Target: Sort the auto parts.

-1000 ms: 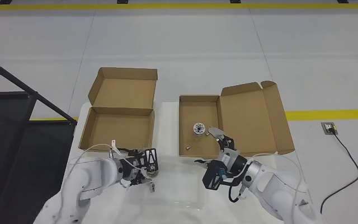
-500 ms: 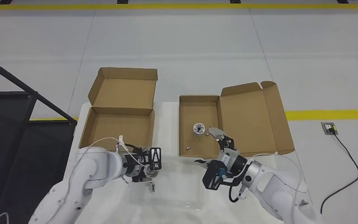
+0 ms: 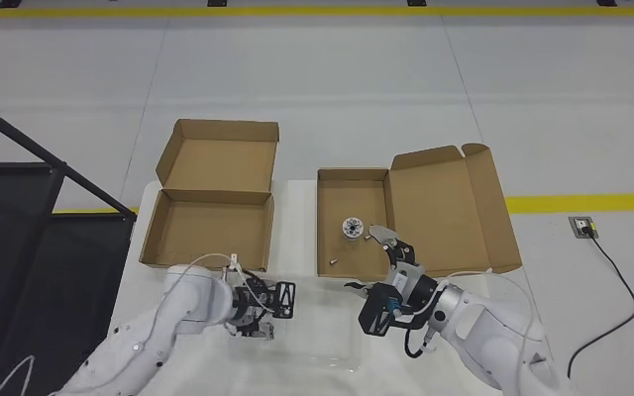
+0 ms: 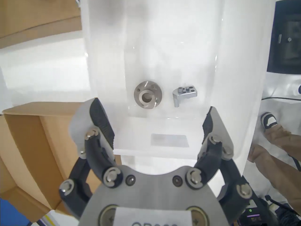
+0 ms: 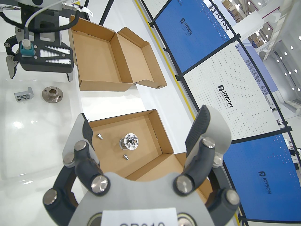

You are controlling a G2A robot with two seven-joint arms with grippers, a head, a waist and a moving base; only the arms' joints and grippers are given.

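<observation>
The unsorted parts are kept together in a clear plastic tray [image 4: 103, 59] at the near edge of the white table [image 3: 297, 213], within reach of both arms. Two open brown cardboard boxes are set beyond it as destinations, the left box [image 3: 206, 228] and the right box [image 3: 352, 198], presumably one for each kind of part. A shiny silver spool-shaped part [image 5: 128, 141] and two small silver screws [image 5: 100, 136] are already lying on the floor of the right box, so that bin appears to have been assigned to them. Two parts are left in the tray, close together but not touching: a round grey metal flange with a centre bore [image 4: 147, 94] and a small grey metal angle bracket [image 4: 184, 94]. The left gripper [image 4: 152, 109] is held over the tray's near end, just short of these two parts and roughly lined up with them, which suggests that one of them is to be picked next. Its jaws are spread wide, nothing is pinched between them, and no contact with either part or with the tray can be seen. The right gripper [image 5: 144, 116] is poised above the right box with its jaws likewise spread apart and nothing gripped.
</observation>
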